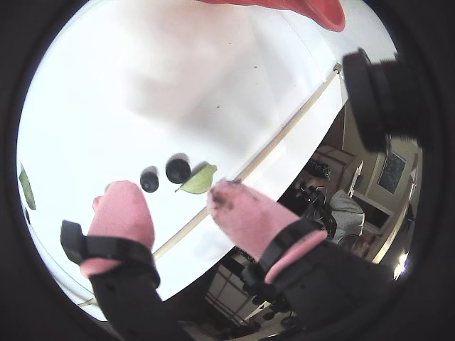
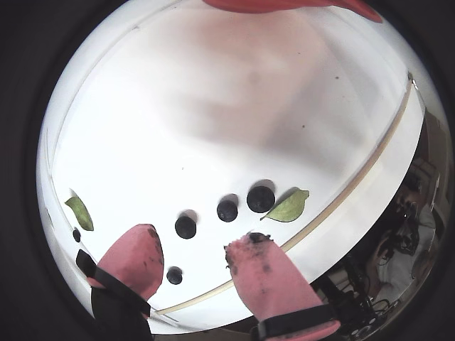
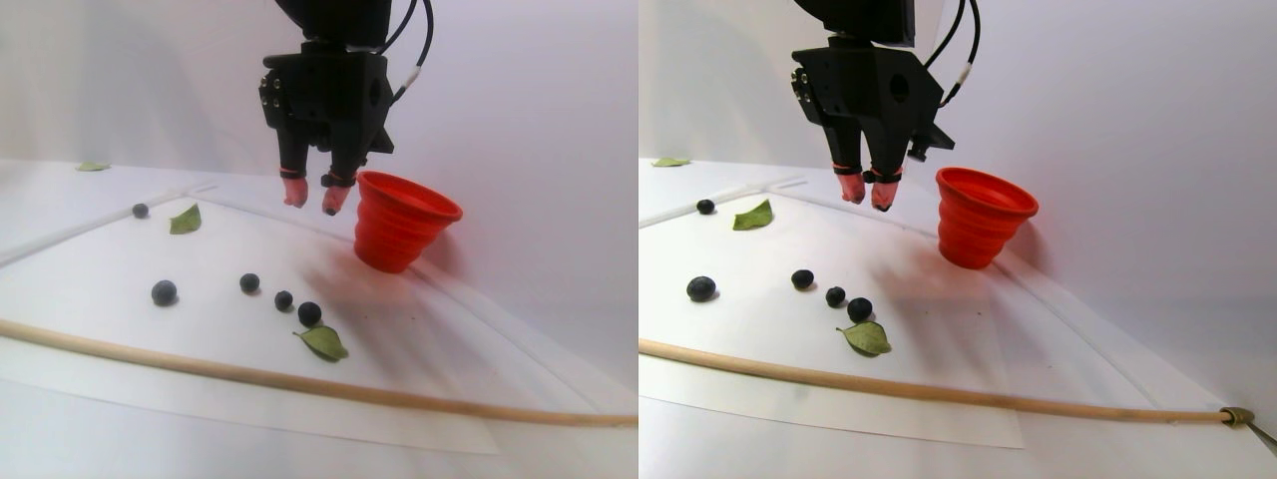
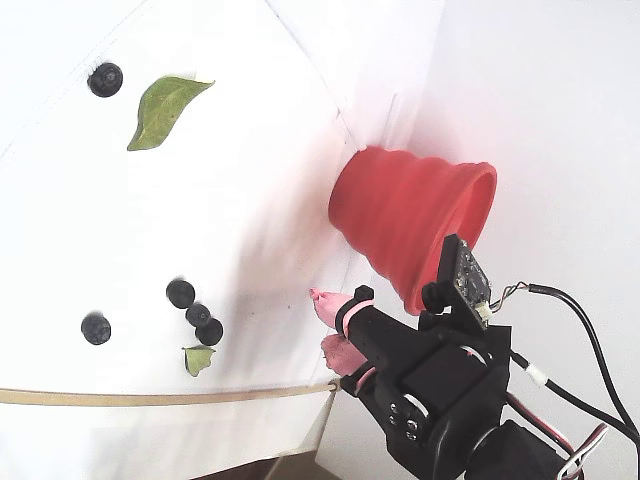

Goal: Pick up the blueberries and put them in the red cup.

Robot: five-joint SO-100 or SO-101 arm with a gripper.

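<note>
Five blueberries [image 3: 283, 299] lie on the white desk [image 3: 120, 349]. In the left half of the stereo pair view, three of them sit in a short row in the lower middle of the frame. One more lies alone to the left of that row. The fifth is small and far off in the upper left. The fixed view shows the same five: three close together in the lower left, one to their left, and one in the top left corner.

There is one red cup [image 3: 404, 232]. It stands upright on the desk, right of the middle of the left half, well apart from the berries. I cannot see inside it.

There are three green leaves [image 3: 324, 342]. One lies just beside the last berry of the row. One lies near the far berry. One lies far back in the upper left.

One thin wooden stick [image 3: 299, 382] runs across the bottom of the stereo pair view.

The tool [image 3: 311, 198] hangs in the air at the top middle, just left of the cup. Its two pink fingertips [image 2: 266, 273] are a little apart. Nothing is between them, and they touch nothing. In a wrist view the row of berries lies on the desk past the fingertips, in the lower middle of the frame
</note>
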